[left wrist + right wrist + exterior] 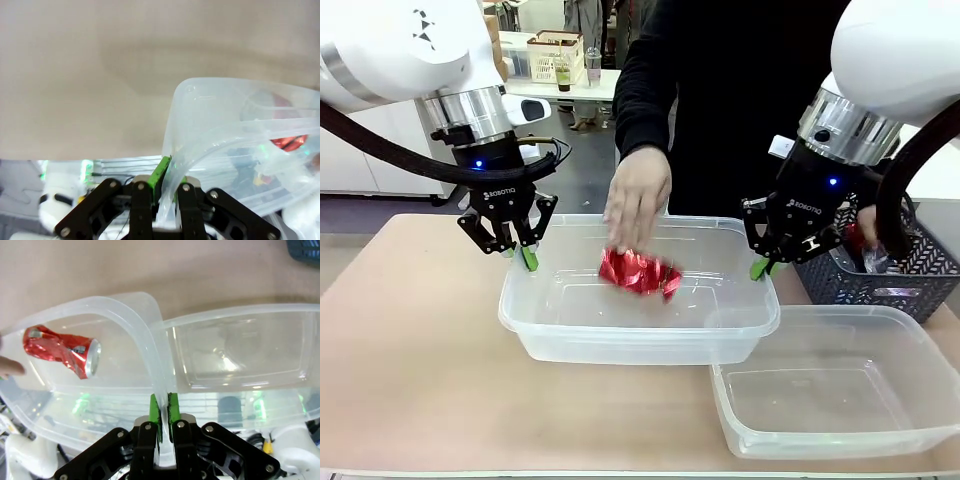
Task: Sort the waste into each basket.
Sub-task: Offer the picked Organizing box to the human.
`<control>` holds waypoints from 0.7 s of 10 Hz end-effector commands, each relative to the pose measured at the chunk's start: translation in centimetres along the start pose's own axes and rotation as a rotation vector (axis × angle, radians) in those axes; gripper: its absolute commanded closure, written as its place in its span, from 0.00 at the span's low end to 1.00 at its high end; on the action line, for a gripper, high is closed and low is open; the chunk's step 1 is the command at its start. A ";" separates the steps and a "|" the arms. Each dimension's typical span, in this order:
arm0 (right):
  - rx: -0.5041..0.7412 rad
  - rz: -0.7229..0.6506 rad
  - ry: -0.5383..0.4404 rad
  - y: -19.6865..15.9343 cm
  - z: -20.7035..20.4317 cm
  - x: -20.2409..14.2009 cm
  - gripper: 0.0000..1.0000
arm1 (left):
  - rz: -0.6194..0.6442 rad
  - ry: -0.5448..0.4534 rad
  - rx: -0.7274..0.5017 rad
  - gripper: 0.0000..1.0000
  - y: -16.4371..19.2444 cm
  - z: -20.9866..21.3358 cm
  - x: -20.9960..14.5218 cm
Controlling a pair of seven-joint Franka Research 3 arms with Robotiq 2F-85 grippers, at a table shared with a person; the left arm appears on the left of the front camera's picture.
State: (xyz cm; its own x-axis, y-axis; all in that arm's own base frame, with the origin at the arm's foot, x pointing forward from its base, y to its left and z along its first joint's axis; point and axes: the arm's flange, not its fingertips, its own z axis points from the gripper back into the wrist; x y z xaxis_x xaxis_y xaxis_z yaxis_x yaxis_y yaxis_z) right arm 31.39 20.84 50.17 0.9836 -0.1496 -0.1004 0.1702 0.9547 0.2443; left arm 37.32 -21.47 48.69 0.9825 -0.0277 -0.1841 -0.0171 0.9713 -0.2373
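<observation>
A clear basket (620, 340) sits between my two arms. My left gripper (523, 255) (167, 175) is shut on the rim at its left end, and my right gripper (762, 267) (162, 407) is shut on the rim (125, 310) at its right end. A crushed red can (638, 272) (62, 350) is inside this basket. The person's hand (638, 195) hovers over it with fingertips at its upper end; I cannot tell whether the hand still holds it. A second clear basket (840, 400) (240, 345) with nothing in it stands at the front right.
The held basket's right front corner overlaps the second basket's rim. A dark latticed basket (880, 275) holding waste stands at the far right behind my right gripper. The person in black stands at the far side. Bare tabletop (410, 350) lies to the left.
</observation>
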 end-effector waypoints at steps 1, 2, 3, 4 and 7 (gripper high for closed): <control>0.005 -0.006 0.005 -0.2 0.1 0.2 0.92 | 0.012 -0.005 -0.008 0.94 0.5 0.8 0.1; 0.005 -0.006 0.005 -0.2 0.1 0.2 0.92 | 0.012 -0.005 -0.008 0.94 0.5 0.8 0.1; 0.005 -0.006 0.005 -0.2 0.1 0.2 0.92 | 0.012 -0.005 -0.008 0.94 0.5 0.8 0.1; 0.005 -0.006 0.005 -0.2 0.1 0.2 0.92 | 0.012 -0.005 -0.008 0.94 0.5 0.8 0.1; 0.005 -0.006 0.005 -0.2 0.1 0.2 0.92 | 0.012 -0.005 -0.008 0.94 0.5 0.8 0.1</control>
State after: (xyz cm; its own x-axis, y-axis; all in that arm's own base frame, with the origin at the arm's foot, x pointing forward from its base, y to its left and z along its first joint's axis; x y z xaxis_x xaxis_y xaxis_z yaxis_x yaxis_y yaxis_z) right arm 31.39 20.84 50.17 0.9836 -0.1496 -0.1004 0.1702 0.9546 0.2443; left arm 37.32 -21.47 48.69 0.9825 -0.0277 -0.1842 -0.0171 0.9713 -0.2373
